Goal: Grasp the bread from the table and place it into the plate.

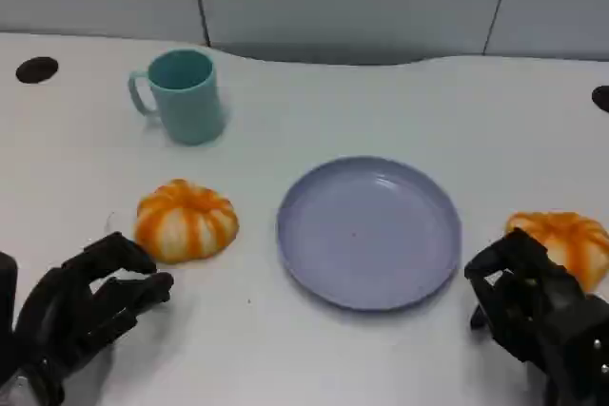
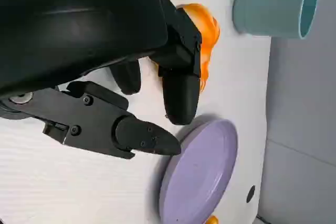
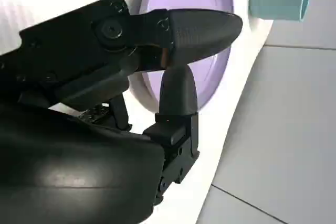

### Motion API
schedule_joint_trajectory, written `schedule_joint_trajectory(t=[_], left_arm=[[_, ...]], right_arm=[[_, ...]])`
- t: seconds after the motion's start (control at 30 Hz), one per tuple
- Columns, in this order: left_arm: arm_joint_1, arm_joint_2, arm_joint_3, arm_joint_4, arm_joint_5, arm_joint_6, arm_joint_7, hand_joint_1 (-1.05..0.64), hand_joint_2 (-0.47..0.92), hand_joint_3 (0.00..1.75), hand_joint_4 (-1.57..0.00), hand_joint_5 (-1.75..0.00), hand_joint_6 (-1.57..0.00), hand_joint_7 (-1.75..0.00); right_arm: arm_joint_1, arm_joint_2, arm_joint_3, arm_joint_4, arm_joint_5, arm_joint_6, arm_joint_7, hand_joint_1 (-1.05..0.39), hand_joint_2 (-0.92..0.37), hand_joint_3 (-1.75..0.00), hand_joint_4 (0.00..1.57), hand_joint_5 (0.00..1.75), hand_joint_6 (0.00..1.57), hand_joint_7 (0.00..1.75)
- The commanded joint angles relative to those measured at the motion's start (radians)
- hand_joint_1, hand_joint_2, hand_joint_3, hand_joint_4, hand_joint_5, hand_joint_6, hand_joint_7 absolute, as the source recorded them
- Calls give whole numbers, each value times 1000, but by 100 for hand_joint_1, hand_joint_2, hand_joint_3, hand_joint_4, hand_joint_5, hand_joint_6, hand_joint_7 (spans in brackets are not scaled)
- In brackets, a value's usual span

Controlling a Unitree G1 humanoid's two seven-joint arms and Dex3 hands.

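Orange-glazed bread [image 1: 186,221] sits just beyond the empty, mostly closed fingers [image 1: 143,287] of the left hand [image 1: 81,311]; probably soft and light, best cupped round its sides. Plate [image 1: 369,232] next; right hand [image 1: 533,306] also released.

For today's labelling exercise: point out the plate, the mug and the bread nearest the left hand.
plate [image 1: 369,278], head view, bare near part inside the rim.
mug [image 1: 186,102], head view, outer wall.
bread [image 1: 186,221], head view, top of the loaf.
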Motion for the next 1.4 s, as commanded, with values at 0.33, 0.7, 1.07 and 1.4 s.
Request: schedule_joint_trajectory(t=[0.33,0.7,1.07,1.4], left_arm=[[22,13,0,21,15,15,8,-31,92,10,-66,-175,-45,-175],[39,5,-19,-9,94,-207,38,-34,92,11,-64,-175,-41,-175],[-88,190,-202,-126,855,-583,588,-34,89,9,-45,-170,-36,-152],[-260,402,-377,-71,1112,-519,515,-71,87,0,-7,-21,-15,-2]], right_arm=[[-5,-14,-11,7,7,-19,-6,-29,-92,-44,64,175,39,173],[-6,-12,-5,4,-4,-14,-13,-28,-92,-44,62,175,38,173],[-18,-4,-1,16,-11,-5,-22,-27,-92,-43,61,175,37,173],[-32,6,-4,57,8,-39,-15,-28,-92,-44,64,175,40,175]])
